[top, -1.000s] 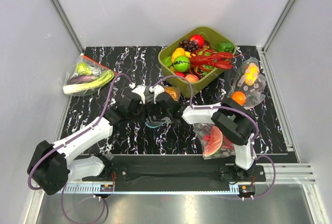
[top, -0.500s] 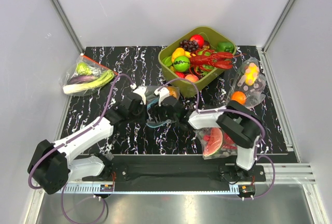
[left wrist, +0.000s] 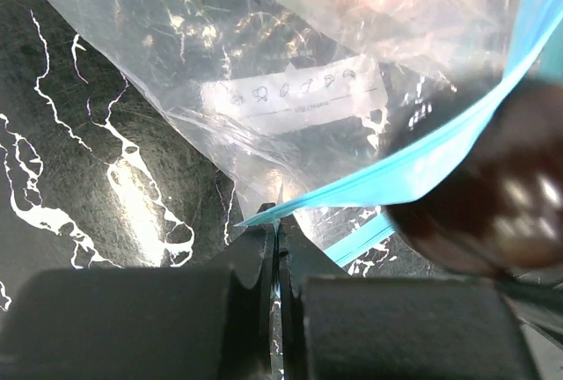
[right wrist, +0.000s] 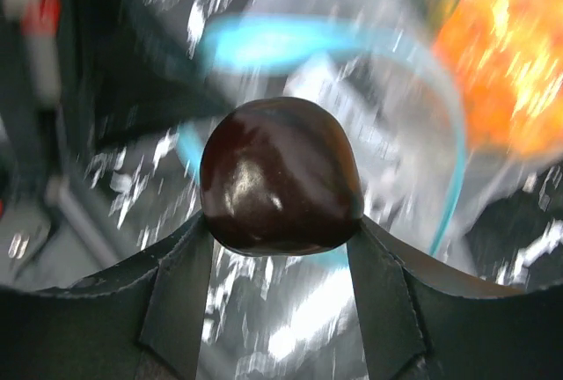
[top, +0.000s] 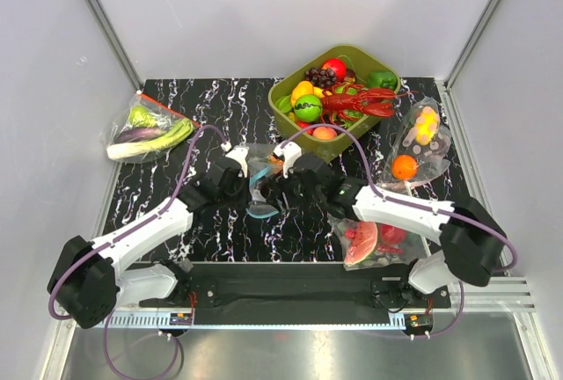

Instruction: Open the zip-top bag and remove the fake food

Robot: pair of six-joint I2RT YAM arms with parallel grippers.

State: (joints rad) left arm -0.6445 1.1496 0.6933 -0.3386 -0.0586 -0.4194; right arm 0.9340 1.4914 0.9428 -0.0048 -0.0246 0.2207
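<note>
The zip-top bag (top: 262,169) lies near the middle of the black marbled desk (top: 220,98), just in front of the green bin (top: 286,120), with both arms meeting over it. The left tool (left wrist: 278,239) is clenched on the edge of the bag's light-blue zip strip (left wrist: 413,164), its jaws pressed together on the thin plastic. The clear, crinkled body of the bag spreads away from it over the desk.

The right tool (right wrist: 281,222) is grasping a dark purple fruit (right wrist: 280,173), round and glossy, pinched between its two fingers right at the bag's mouth. The zip strip curves in an open loop behind the fruit (whether the fruit sits just inside or just outside that loop cannot be told). A bumpy orange pineapple (right wrist: 501,54), blurred in the right wrist view, lies within the clear plastic beyond the loop.

Away from the arms, a red lobster (top: 359,101) rests on the fruit piled in the bin. A bag of green vegetables (top: 145,129) lies at the desk's left edge, and a bag with a watermelon slice (top: 365,241) lies under the right arm.
</note>
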